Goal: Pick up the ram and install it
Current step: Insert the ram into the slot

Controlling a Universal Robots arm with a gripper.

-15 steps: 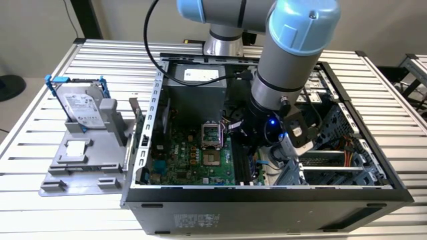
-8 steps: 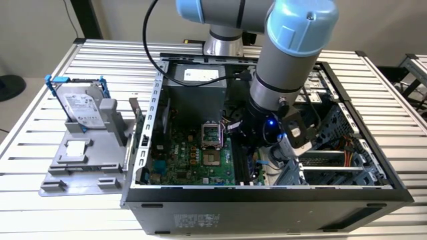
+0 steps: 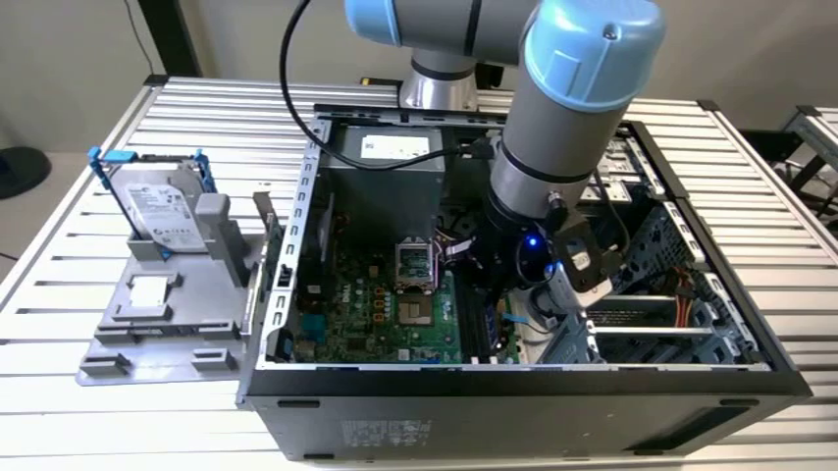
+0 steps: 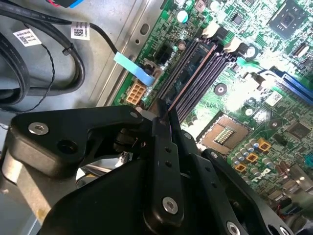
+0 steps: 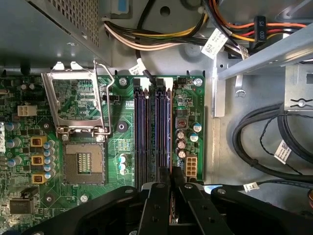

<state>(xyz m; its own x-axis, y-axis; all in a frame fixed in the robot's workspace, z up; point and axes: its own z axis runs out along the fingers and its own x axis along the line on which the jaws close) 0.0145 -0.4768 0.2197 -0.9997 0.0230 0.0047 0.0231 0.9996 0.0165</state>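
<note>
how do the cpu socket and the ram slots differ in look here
The cpu socket is one squarish block; the ram slots are four long narrow strips side by side. The cpu socket shows a pale grid of contacts, while the ram slots are dark purple and black. The cpu socket has a metal frame flipped open beside it; the ram slots have none. The cpu socket sits empty on the green motherboard; one ram slot holds a stick.

My black tool [image 5: 171, 188] is showing silver screws. The motherboard [image 5: 122, 142] is glowing green, its slots [image 5: 151, 132] showing dark with purple-blue stripes. Orange and yellow wires [image 5: 234, 22] are running above. My arm [image 3: 570, 108] is showing grey with light-blue caps; the slatted surface [image 3: 53, 285] is looking silver-white.
</note>
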